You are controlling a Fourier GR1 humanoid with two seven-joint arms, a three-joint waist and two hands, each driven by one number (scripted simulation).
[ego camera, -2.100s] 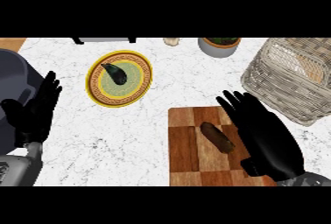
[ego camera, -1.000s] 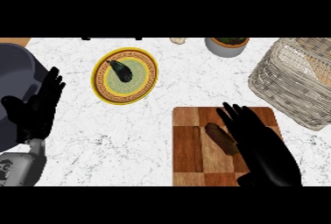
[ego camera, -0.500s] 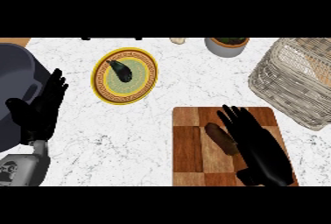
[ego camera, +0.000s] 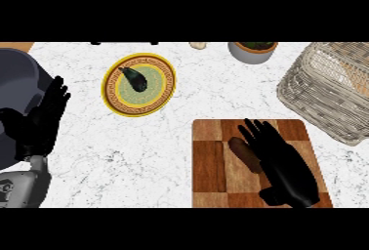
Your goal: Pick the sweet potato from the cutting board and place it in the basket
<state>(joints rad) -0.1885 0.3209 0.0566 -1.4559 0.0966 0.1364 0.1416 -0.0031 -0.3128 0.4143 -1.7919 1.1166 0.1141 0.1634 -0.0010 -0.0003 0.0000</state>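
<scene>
The left robot hand (ego camera: 37,128) is matte black with slim fingers, mounted on a light grey forearm (ego camera: 22,188) bearing a small dark marking. The right robot hand (ego camera: 287,166) is equally black.

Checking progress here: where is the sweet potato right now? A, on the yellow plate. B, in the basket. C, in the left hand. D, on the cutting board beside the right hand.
D: the sweet potato lies on the cutting board, right beside the open right hand.
</scene>
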